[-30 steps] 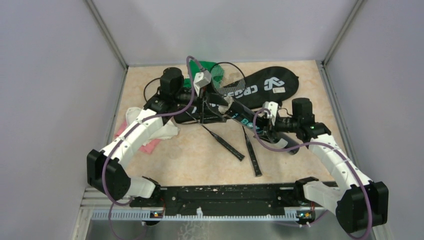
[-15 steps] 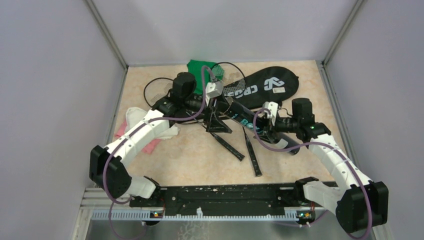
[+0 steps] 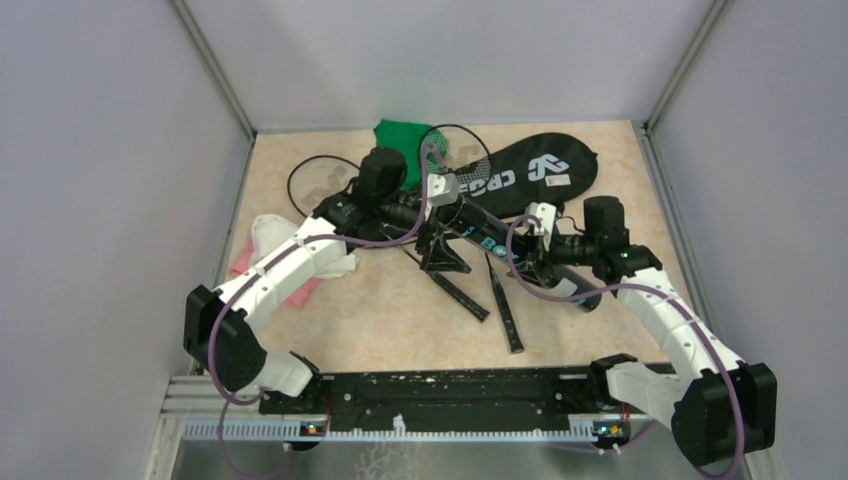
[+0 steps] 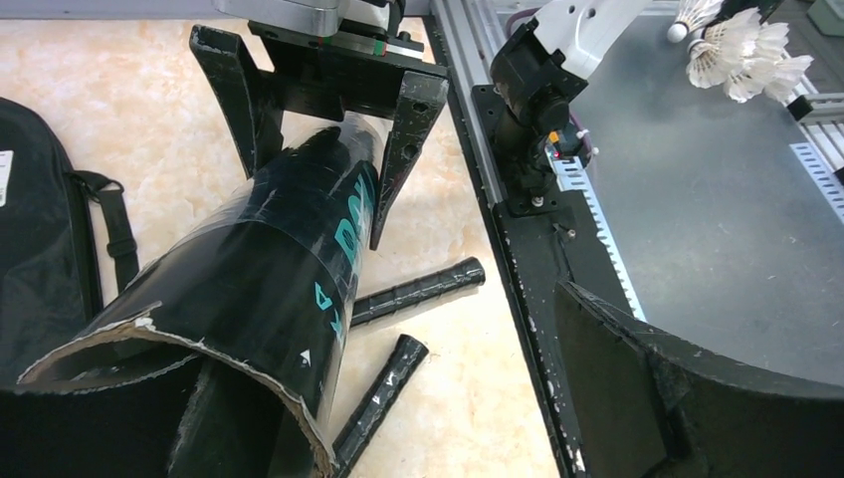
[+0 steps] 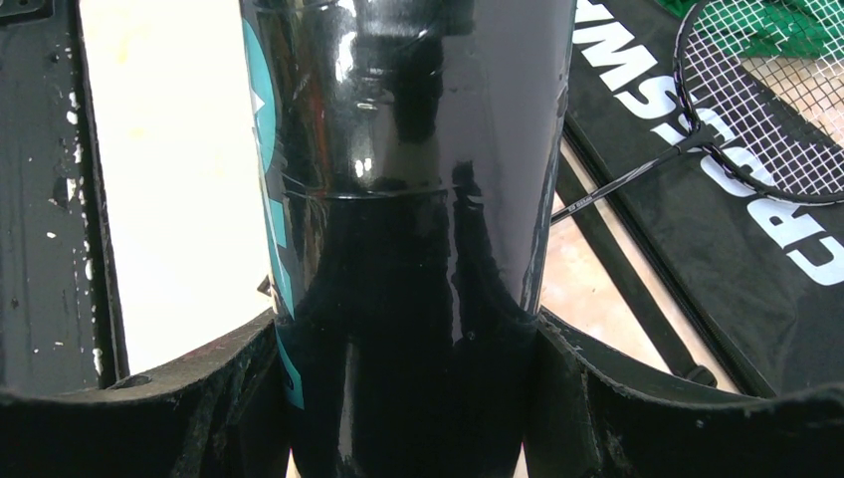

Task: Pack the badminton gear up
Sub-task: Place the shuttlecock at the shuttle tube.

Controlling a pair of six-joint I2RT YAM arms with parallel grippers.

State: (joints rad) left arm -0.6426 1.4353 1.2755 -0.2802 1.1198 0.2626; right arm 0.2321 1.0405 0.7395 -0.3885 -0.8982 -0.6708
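The long black tube with teal lettering [image 3: 500, 245] is held slanted above the table's middle. My right gripper [image 3: 543, 262] is shut on its lower half, the fingers pressed on both sides of it [image 5: 408, 398]. My left gripper [image 3: 445, 250] is open at the tube's torn open end [image 4: 149, 329]; one finger [image 4: 687, 398] stands wide to the right, the other is partly hidden behind the rim. Two racket handles [image 4: 418, 289] lie under the tube. The black CROSSWAY bag [image 3: 530, 175] lies behind, with a racket head [image 5: 766, 110] on it. White shuttlecocks [image 4: 737, 50] lie on the grey metal surface.
A green cloth [image 3: 400, 140] lies at the back under a racket head. White and pink cloths [image 3: 290, 265] lie at the left under my left arm. The black rail [image 3: 450, 390] with the arm bases runs along the near edge.
My left gripper has swung right and nearer, staying by the tube's open end. My right gripper and the tube have stayed put.
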